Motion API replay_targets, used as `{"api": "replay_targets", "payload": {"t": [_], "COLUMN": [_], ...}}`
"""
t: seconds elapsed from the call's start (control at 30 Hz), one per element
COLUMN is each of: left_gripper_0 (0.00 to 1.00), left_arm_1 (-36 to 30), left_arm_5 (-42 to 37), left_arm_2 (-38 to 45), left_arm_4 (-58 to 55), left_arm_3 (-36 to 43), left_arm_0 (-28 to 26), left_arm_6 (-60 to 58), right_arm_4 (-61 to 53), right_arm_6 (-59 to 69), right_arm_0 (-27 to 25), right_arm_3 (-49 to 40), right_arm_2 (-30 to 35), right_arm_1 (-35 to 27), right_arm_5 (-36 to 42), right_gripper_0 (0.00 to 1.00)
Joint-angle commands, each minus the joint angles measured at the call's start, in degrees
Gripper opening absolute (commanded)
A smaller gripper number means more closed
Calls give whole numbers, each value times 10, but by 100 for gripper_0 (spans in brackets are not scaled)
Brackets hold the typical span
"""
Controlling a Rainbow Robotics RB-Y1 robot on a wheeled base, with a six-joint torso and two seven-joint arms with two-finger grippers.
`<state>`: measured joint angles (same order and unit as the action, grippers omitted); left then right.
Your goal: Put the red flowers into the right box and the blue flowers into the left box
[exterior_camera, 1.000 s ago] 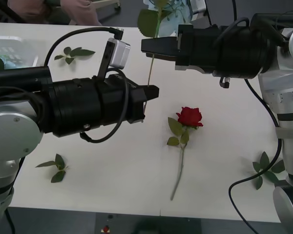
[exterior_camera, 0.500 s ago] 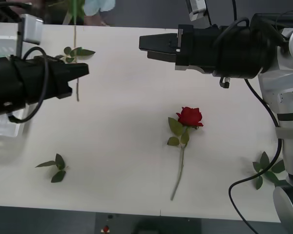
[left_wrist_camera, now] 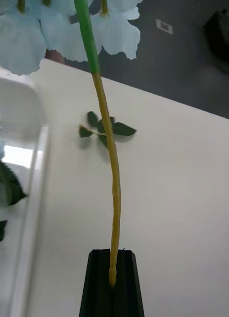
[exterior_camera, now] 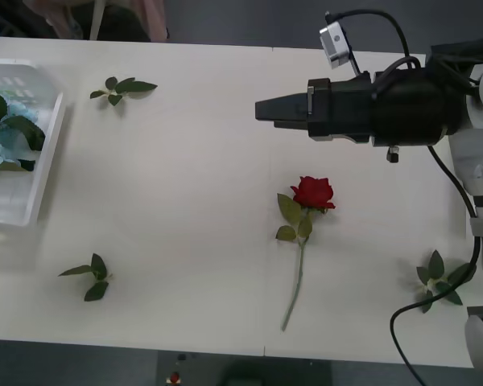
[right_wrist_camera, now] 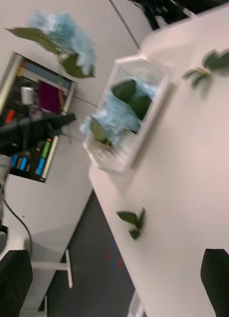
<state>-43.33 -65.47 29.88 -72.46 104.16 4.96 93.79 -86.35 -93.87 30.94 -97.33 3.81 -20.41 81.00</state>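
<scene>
My left gripper (left_wrist_camera: 113,282) is shut on the bottom of a blue flower's stem (left_wrist_camera: 110,163), and its pale-blue head (left_wrist_camera: 60,25) hangs above the rim of the left box (left_wrist_camera: 32,198). The right wrist view shows the same flower (right_wrist_camera: 62,29) held up beyond the left box (right_wrist_camera: 161,94). More blue flowers (exterior_camera: 4,137) lie in this box (exterior_camera: 48,153) at the table's left edge. One red flower (exterior_camera: 312,193) lies on the table, stem toward me. My right gripper (exterior_camera: 259,110) hovers open just beyond and left of its bloom. The right box is out of view.
Loose green leaf sprigs lie at the back left (exterior_camera: 122,87), front left (exterior_camera: 88,276) and front right (exterior_camera: 439,277). The table's near edge (exterior_camera: 225,344) runs along the bottom. Bare tabletop surrounds the rose.
My left arm swung left out of the front view, carrying the blue flower to the left box. My right gripper drew back to the right and slightly nearer.
</scene>
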Motion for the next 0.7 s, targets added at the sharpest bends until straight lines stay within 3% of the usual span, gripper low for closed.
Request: {"api": "replay_targets", "payload": {"t": [0.03,0.43,0.7], "left_gripper_0": [0,0,0], "left_arm_1": [-28,-36,-38], "left_arm_5": [21,136,148], "left_arm_2": [10,-3,-25], "left_arm_4": [25,97,102], "left_arm_3": [-52,-186,-199], "left_arm_0": [0,1,0], "left_arm_6": [7,26,32], "right_arm_4": [53,294,426], "right_arm_6": [106,315,350], "right_arm_0": [3,-4,-40], "right_arm_3": [-13,-59,-79], "right_arm_2": [0,-15,-76], "right_arm_1": [-31,-36,-36], "right_arm_5": [42,195,197], "right_gripper_0": [100,100,100]}}
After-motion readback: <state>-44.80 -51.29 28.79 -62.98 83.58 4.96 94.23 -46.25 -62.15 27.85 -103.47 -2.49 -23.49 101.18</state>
